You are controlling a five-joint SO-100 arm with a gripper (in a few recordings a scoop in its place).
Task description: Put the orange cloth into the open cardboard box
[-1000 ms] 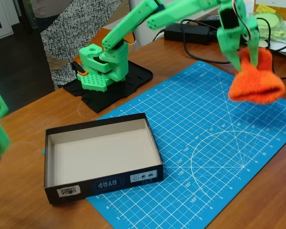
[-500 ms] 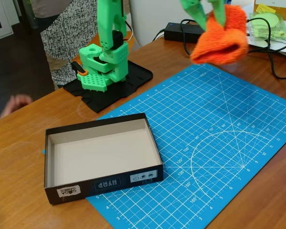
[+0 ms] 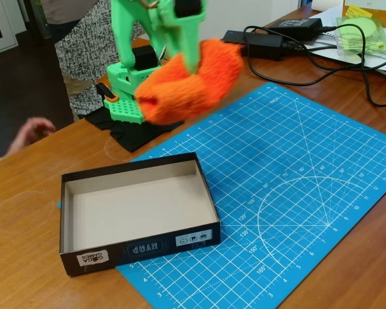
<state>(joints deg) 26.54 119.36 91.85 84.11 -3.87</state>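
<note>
The orange cloth (image 3: 186,84) hangs in the air as a fluffy, folded lump, pinched from above by my green gripper (image 3: 192,61), which is shut on it. It floats above the back edge of the blue mat, just behind and above the far right corner of the open cardboard box (image 3: 74,248). The box lies on the table at the lower left, black outside, beige inside, with nothing in it. The cloth hides most of the fingertips.
A blue cutting mat (image 3: 296,193) covers the right half of the table. My arm's green base (image 3: 132,96) stands on a black plate behind the box. Cables, a power brick (image 3: 257,42) and a bagged pale green item (image 3: 363,29) lie at the back right. A person's hand (image 3: 32,132) is at the left edge.
My gripper has swung left with the orange cloth, from over the mat's far right corner to near the box's back corner. The person's hand has shifted slightly at the left.
</note>
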